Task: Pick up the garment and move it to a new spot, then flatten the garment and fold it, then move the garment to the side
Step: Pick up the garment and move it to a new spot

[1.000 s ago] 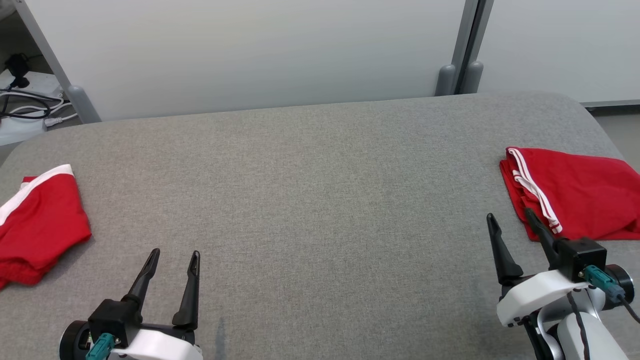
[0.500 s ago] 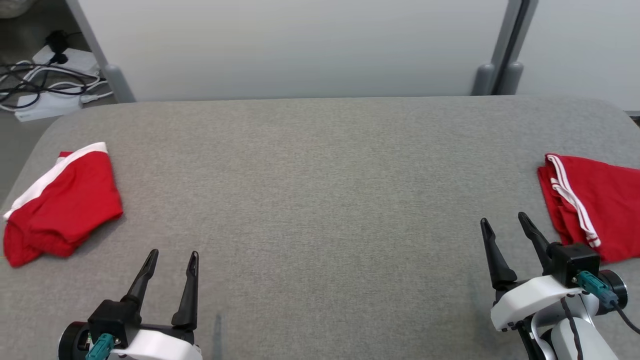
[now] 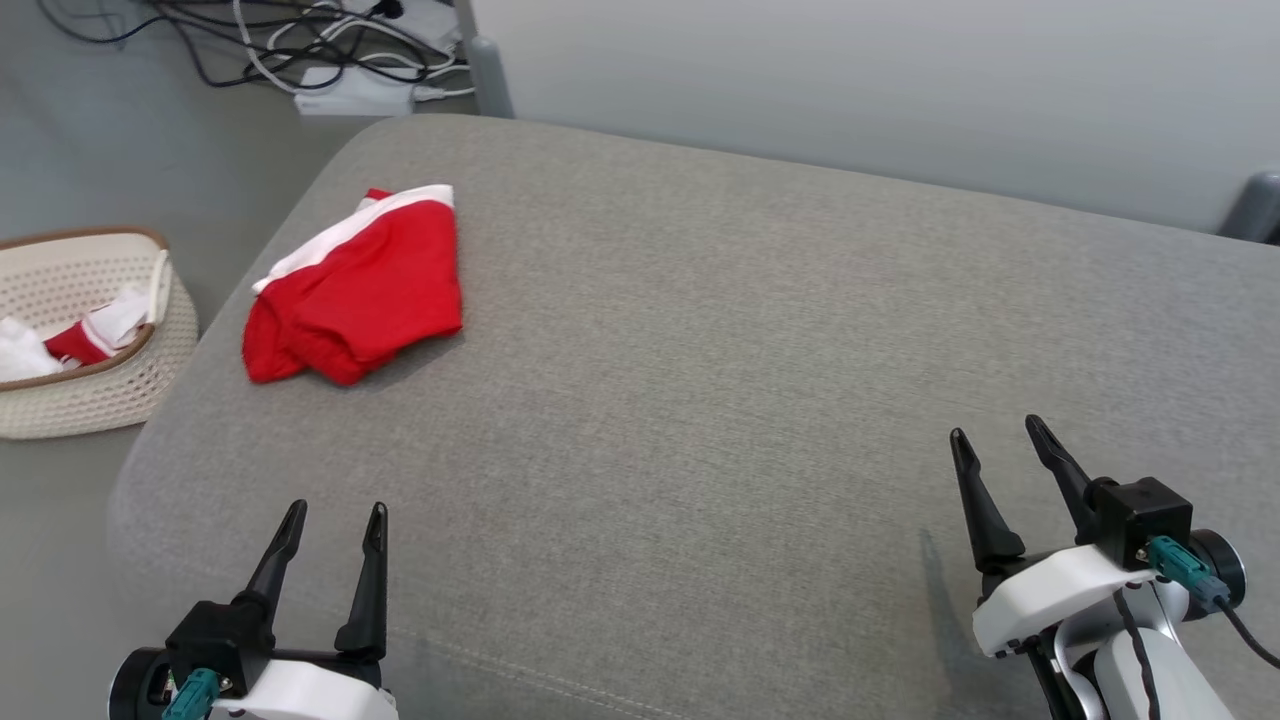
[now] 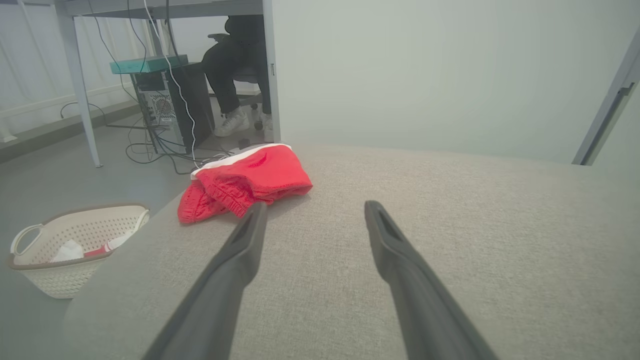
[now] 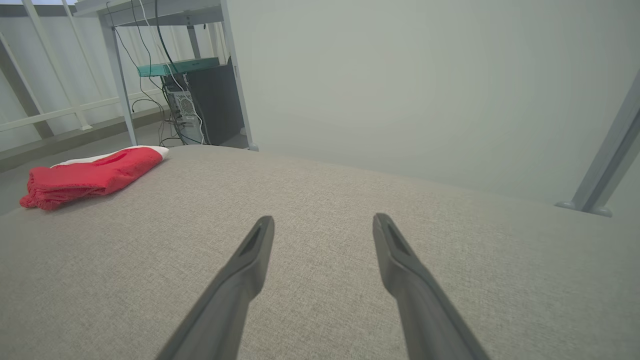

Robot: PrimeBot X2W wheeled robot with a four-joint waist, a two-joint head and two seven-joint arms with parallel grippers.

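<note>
The red shorts [image 3: 355,290], with a white waistband, lie crumpled on the grey padded table [image 3: 700,400], close to its far-left corner and just in from its left edge. The left gripper [image 3: 337,507] hovers over the table's near-left corner, fingers spread and empty. The right gripper [image 3: 997,428] hovers over the table's near-right part, fingers likewise spread and empty, well apart from the shorts. Off the table's left edge, on the floor, stands a cream laundry basket [image 3: 100,400] with white and red cloth in it.

Likely risks: a shallow pinch could catch only one layer, so the bundle trails and unfolds badly. A sideways nudge could push the shorts over the left edge towards the basket.

Count: one pair of shorts on the table, one basket, two grippers.
</note>
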